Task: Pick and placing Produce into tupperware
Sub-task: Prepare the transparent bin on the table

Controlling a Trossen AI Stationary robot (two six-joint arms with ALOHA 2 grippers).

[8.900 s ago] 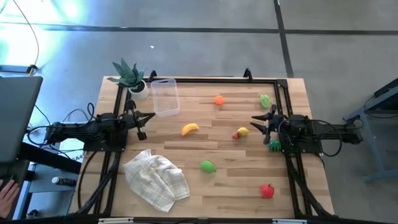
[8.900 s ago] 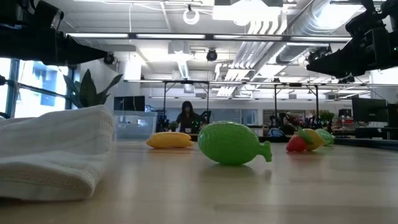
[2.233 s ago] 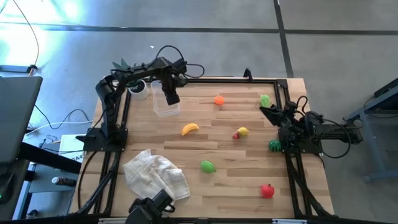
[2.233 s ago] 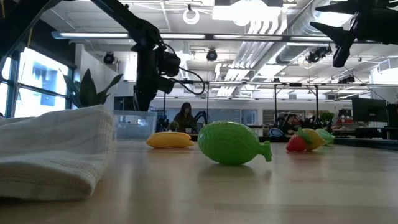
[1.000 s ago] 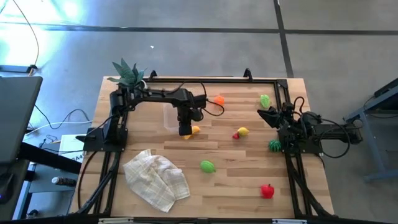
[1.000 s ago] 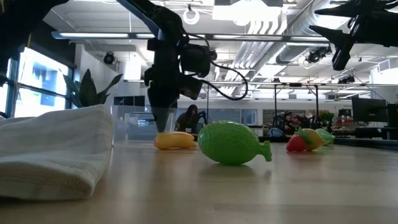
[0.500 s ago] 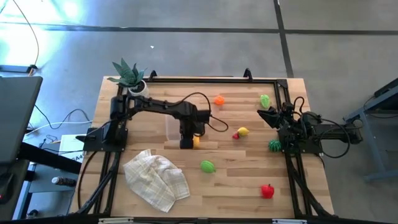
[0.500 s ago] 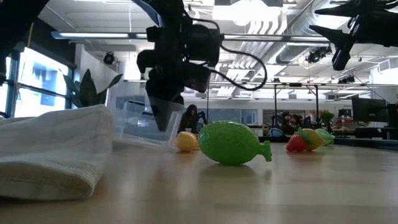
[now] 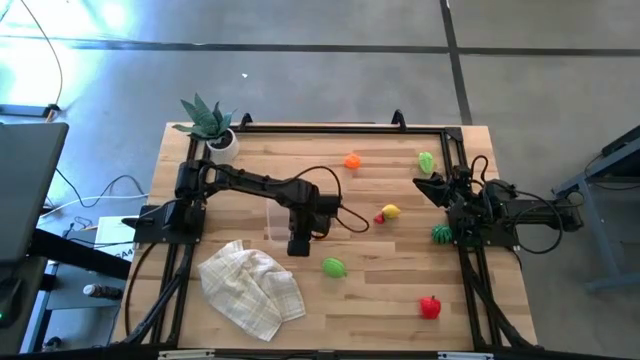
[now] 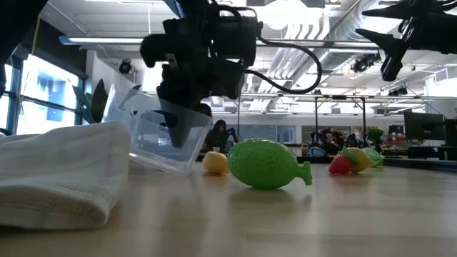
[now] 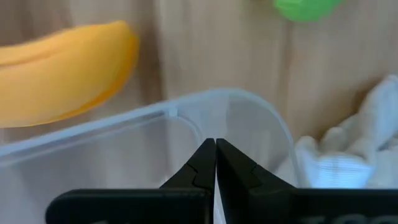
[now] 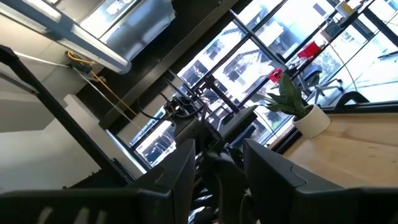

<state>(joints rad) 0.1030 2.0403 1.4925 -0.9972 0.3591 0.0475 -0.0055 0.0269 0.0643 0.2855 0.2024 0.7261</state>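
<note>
Our left hand (image 11: 215, 163) is pinched shut on the wall of the tupperware (image 10: 161, 139), which hangs tilted near the middle of the tabletop (image 9: 380, 290), one edge low beside the banana (image 10: 216, 162); we judge the tub is gripped by its thin rim because that is the only part narrow enough to clamp. Our right hand (image 9: 432, 186) waits raised at its own side with fingers apart and empty, near the lemon (image 9: 391, 211), leaving the produce clear for the tub.
</note>
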